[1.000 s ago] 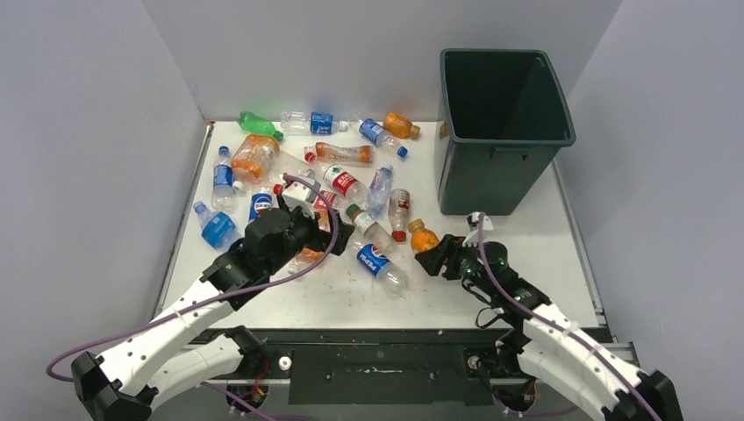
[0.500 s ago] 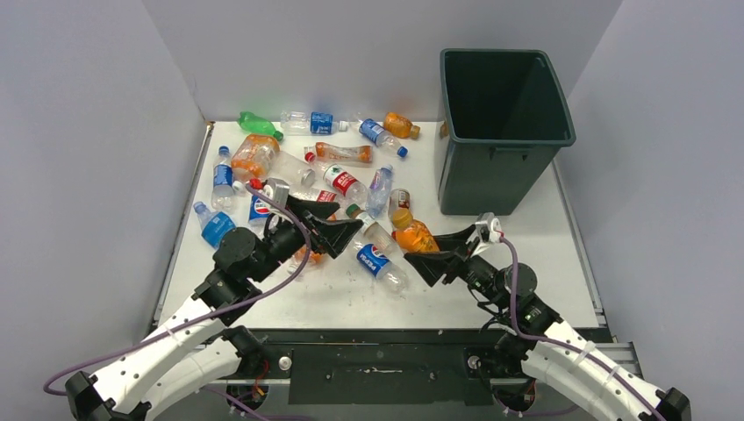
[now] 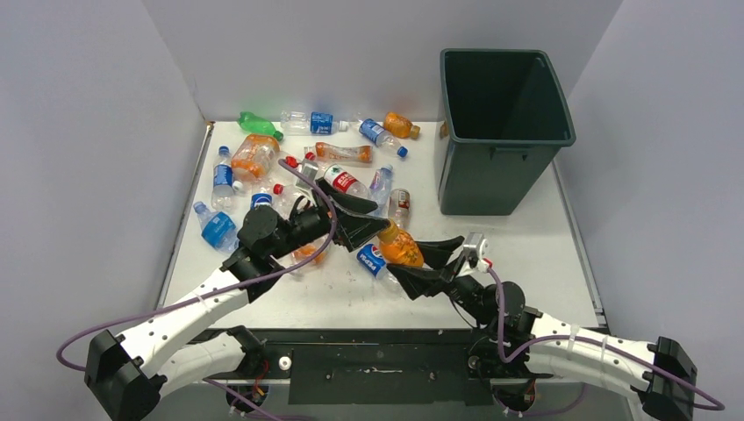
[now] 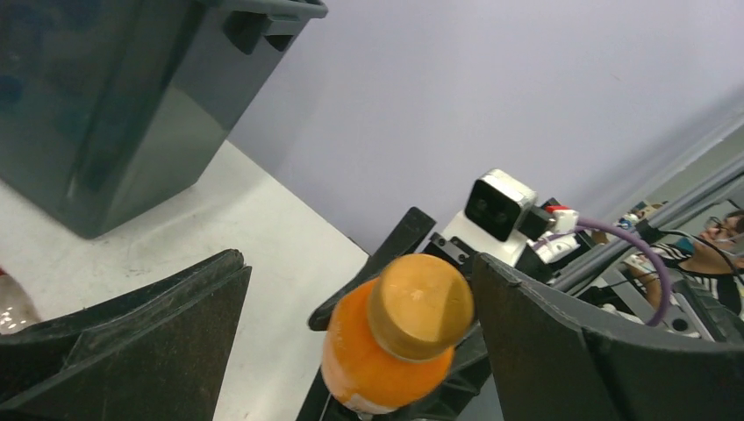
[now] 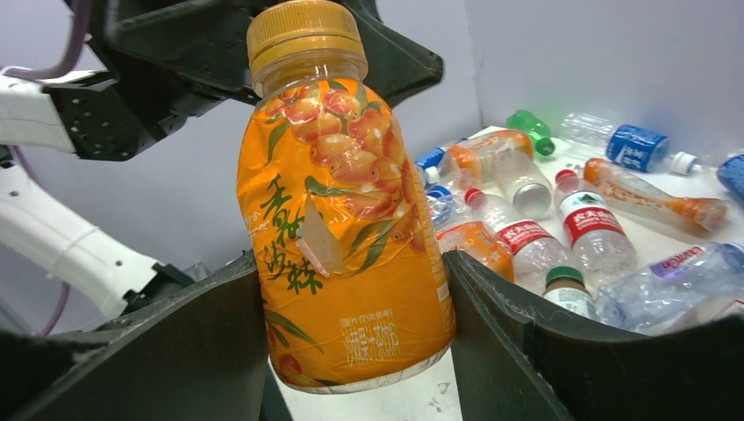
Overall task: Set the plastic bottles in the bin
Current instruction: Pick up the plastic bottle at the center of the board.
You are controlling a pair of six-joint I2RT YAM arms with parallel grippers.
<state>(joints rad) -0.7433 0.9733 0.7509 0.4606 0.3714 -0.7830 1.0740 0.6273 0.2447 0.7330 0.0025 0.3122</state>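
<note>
My right gripper (image 3: 404, 260) is shut on an orange bottle (image 3: 400, 247) with an orange cap, gripping its lower body (image 5: 342, 219) and holding it above the table in the middle front. My left gripper (image 3: 379, 221) is open, with its jaws on either side of the bottle's cap (image 4: 419, 307); the cap sits close to the right finger. The dark green bin (image 3: 504, 167) stands at the back right and shows at the upper left of the left wrist view (image 4: 105, 114). Several more bottles (image 3: 333, 180) lie scattered over the left and middle of the table.
A Pepsi-labelled bottle (image 3: 373, 260) lies on the table just below the two grippers. Grey walls enclose the table on the left, back and right. In the right wrist view, lying bottles (image 5: 579, 219) fill the area behind the held one.
My right gripper has lifted the orange bottle and carried it left and nearer. My left gripper has swung right, and its open jaws now straddle the cap.
</note>
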